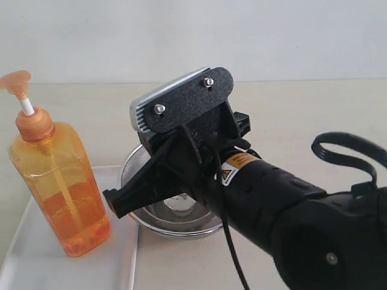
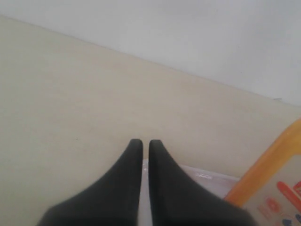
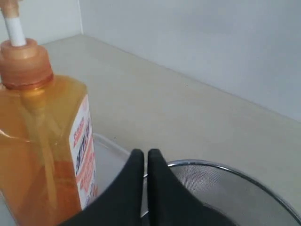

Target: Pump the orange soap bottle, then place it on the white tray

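The orange soap bottle [image 1: 57, 181] stands upright on the white tray [image 1: 36, 266] at the left, its pump head raised on the white stem. My right gripper [image 1: 113, 204] is shut and empty, its tips just right of the bottle's lower body and apart from it. In the right wrist view the right gripper [image 3: 145, 154] sits between the bottle [image 3: 42, 141] and the mesh bowl, over the tray's rim [image 3: 110, 155]. My left gripper [image 2: 142, 143] is shut on nothing, with the tray's edge [image 2: 207, 176] behind it and the bottle's label side [image 2: 277, 183] close by. The left arm is outside the exterior view.
A round steel mesh bowl [image 1: 136, 163] stands right beside the tray, mostly hidden under my right arm; its rim [image 3: 225, 167] shows in the right wrist view. The beige table [image 1: 302, 121] runs back to a pale wall.
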Available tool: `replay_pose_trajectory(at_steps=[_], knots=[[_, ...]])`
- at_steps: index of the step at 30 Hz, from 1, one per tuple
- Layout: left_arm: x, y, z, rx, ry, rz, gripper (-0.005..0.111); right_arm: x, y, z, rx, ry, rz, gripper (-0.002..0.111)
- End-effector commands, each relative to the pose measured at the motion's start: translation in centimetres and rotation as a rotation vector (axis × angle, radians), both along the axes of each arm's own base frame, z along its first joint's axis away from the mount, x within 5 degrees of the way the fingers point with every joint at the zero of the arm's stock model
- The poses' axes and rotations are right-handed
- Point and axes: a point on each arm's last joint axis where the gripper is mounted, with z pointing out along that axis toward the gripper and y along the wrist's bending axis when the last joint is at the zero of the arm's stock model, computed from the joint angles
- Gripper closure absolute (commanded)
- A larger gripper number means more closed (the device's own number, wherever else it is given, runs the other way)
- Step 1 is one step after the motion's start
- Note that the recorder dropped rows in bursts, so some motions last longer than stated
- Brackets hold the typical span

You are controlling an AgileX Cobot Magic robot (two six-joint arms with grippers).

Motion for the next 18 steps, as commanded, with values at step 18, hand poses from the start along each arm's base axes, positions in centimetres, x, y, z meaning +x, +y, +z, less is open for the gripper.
replay_pose_trajectory(at_steps=[18], knots=[[0.8,-0.9,-0.9,0.049,0.097,-0.085,0.102,2.7,0.4,-3.2,0.007,-0.023,0.291,0.108]])
